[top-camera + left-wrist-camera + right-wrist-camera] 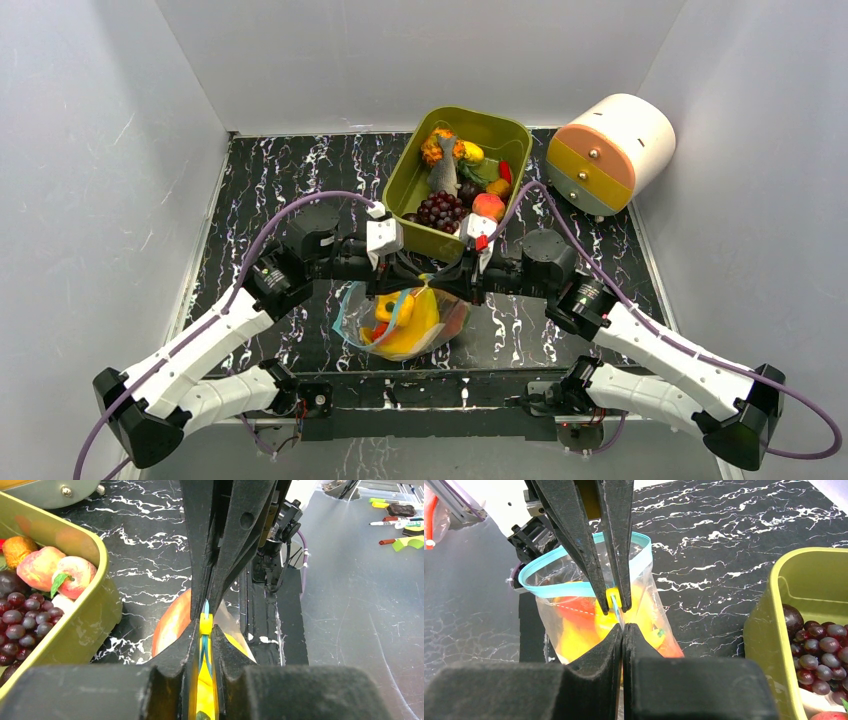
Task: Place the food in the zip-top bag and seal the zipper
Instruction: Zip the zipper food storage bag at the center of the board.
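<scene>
Black marbled counter (pixel 280 180), by its near edge: zip-top bag (pixel 400 335) holding food (pixel 574 630), left pincer (pixel 202 625) and right pincer (pixel 623 627) both clamped on the zipper (pixel 549 590); unsealed length trails near-left.

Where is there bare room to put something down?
Bare table shows far left of the olive tub, and between the zip-top bag and the right arm. The middle is crowded: the left hand and right hand both pinch the bag beside the tub.
</scene>
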Robot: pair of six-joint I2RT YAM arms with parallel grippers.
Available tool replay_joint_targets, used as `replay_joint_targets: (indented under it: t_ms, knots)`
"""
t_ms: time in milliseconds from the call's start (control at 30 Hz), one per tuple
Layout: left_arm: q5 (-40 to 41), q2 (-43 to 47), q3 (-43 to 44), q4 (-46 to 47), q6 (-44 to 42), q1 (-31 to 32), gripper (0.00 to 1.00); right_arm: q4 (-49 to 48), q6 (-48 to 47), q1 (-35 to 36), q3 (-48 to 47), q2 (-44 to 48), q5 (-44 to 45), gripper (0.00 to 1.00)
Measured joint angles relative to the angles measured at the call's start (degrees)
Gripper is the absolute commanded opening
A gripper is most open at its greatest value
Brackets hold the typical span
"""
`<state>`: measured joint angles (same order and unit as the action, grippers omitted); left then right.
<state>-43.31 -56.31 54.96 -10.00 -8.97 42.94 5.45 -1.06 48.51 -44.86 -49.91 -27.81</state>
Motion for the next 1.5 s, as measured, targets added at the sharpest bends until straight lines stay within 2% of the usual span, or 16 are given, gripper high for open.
replay_joint_targets:
  t_ms: [133,233,433,567,667,900,933,1500]
  knots:
    - [1.2,0.6,0.0,-1.2,-0.2,0.0,0.19,-0.2,0.0,0.0,0.0,0.0,-0.7,0.0]
    - [1.8,1.2,0.0,-2.1,-0.3,0.0,0.33,-0.5,0.1,-0.2,0.0,0.0,-0.6,0.0]
    - [0.5,1.5,0.0,0.7,2.9,0.0,0.41,-1.6,1.0,-0.3,0.0,-0.9,-1.6,0.0]
    - [-1.0,1.5,0.0,4.1,4.7,0.0,0.41,-2.3,1.4,-0.3,0.0,-0.9,-2.2,0.0]
    - [-1.5,1.4,0.0,4.5,4.9,0.0,0.37,-2.7,1.6,-0.3,0.0,-0.9,-2.4,0.0]
    - [-2.1,0.7,0.0,4.3,4.4,0.0,0.02,-2.8,2.7,-0.3,0.0,-0.9,-2.2,0.0]
    - [-2.1,0.7,0.0,4.3,4.2,0.0,0.0,-2.7,2.7,-0.3,0.0,-0.9,-2.1,0.0]
    - [0.0,1.1,0.0,2.7,1.7,0.0,0.0,-2.2,2.6,-0.2,0.8,1.2,-0.6,0.0]
